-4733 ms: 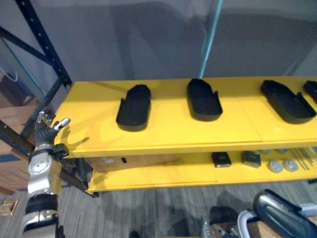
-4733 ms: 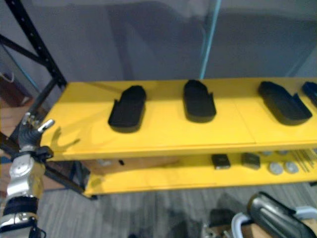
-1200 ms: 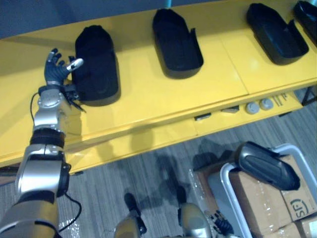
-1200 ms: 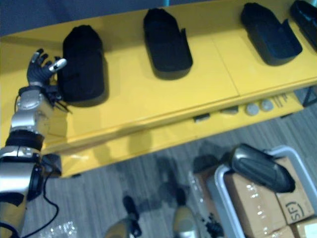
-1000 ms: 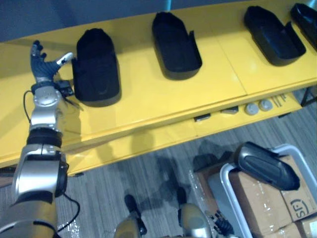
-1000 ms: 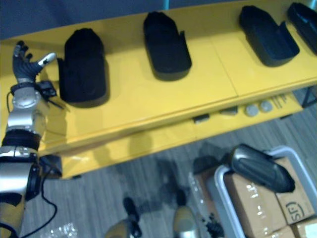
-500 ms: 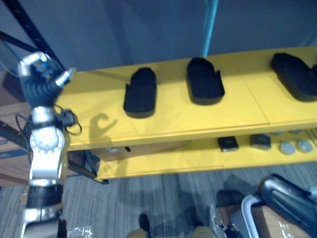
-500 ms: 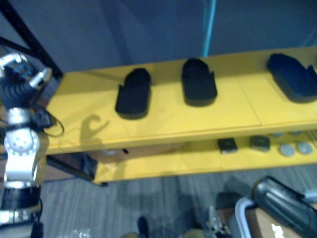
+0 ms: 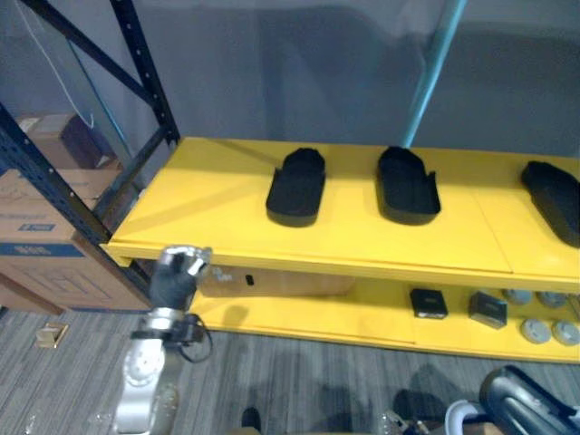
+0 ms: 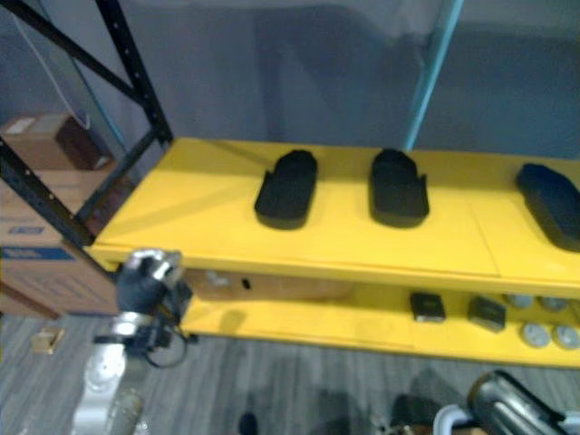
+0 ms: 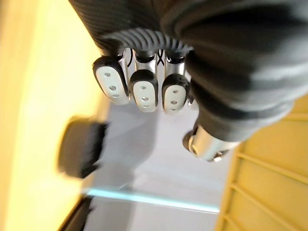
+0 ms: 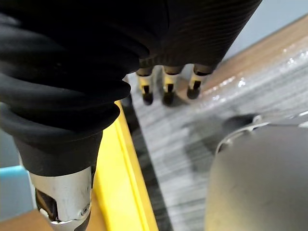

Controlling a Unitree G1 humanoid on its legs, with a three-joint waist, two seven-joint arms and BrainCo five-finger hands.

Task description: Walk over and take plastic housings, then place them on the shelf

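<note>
Lying with long axes front-to-back, housings [image 9: 296, 186] sit on shelf [image 9: 204, 208]; left hand [image 9: 172, 274] clenched, empty.

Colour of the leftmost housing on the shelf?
Black. The leftmost housing stands out against the yellow shelf; the left eye view shows it best.

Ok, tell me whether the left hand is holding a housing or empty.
Empty. The left hand is curled on nothing; the nearest housing lies on the shelf.
</note>
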